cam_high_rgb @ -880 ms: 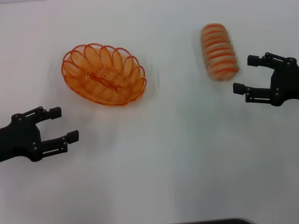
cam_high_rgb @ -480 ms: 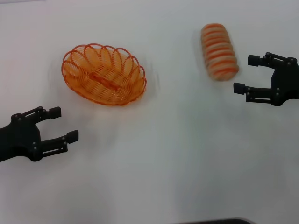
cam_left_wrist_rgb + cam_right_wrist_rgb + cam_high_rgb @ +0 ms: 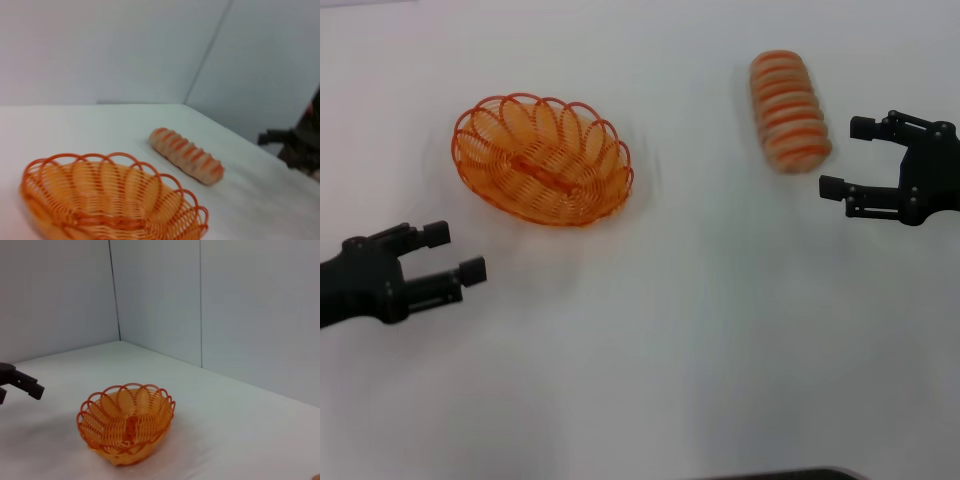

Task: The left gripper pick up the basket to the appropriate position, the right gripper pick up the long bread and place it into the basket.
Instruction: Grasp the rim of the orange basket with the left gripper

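Right now you are at the very start: nothing is grasped and the basket (image 3: 542, 160) has not yet been picked up. It sits on the white surface (image 3: 700, 330) towards the left side of the head view, resting flat, and its wire bowl holds nothing that you can see. Your left gripper (image 3: 460, 254) hangs near it, on the robot's side and a little further left, fingers parted and released, pointing roughly towards the basket's rim but apart from it. The long bread (image 3: 788, 112) lies on the surface well apart from the basket, off to the right and slightly farther away. Your right gripper (image 3: 848, 156) waits just beside the bread's near end, jaws spread wide and empty, not touching the loaf. By my reading, the step in hand is the left arm's reach for the basket. The next move calls for bringing the left fingers over the scalloped rim and closing on the wire, since the loops are thin and open. Only then should the right gripper straddle the loaf across its width.
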